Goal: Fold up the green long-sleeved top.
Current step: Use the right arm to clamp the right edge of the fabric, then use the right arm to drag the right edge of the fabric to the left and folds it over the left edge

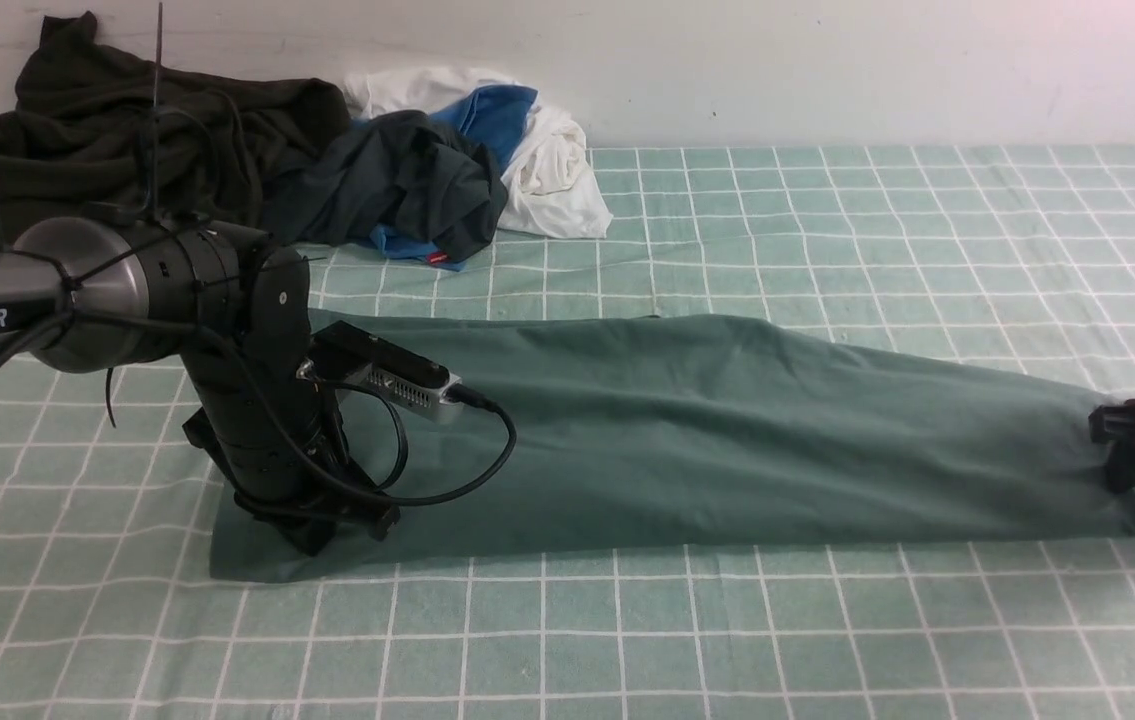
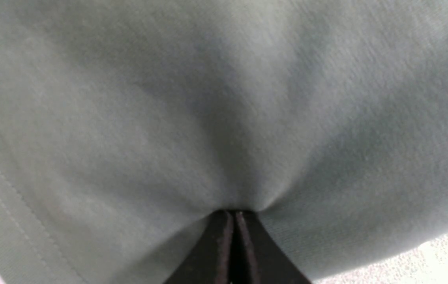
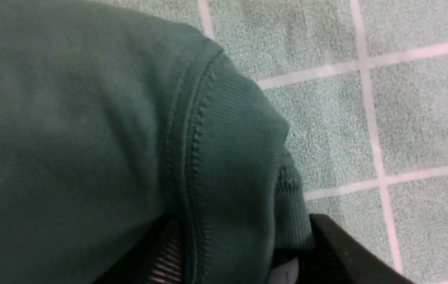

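Observation:
The green long-sleeved top [image 1: 727, 430] lies as a long narrow strip across the checked cloth, from left to right. My left gripper [image 1: 327, 528] points down onto its left end. In the left wrist view the fingers [image 2: 235, 215] are pressed together, and the cloth [image 2: 224, 98] bunches into them. My right gripper [image 1: 1132, 470] is at the strip's right end, at the frame edge. In the right wrist view a ribbed, stitched edge of the top [image 3: 224, 130] sits between the two fingers of that gripper [image 3: 243, 232]. The logo, sleeves and label are hidden.
A very dark olive-black garment [image 1: 127, 130] is heaped at the back left. Beside it lie a navy-grey garment with blue lining [image 1: 417, 180] and a white cloth [image 1: 552, 170]. The green checked table cover [image 1: 877, 230] runs to the wall behind.

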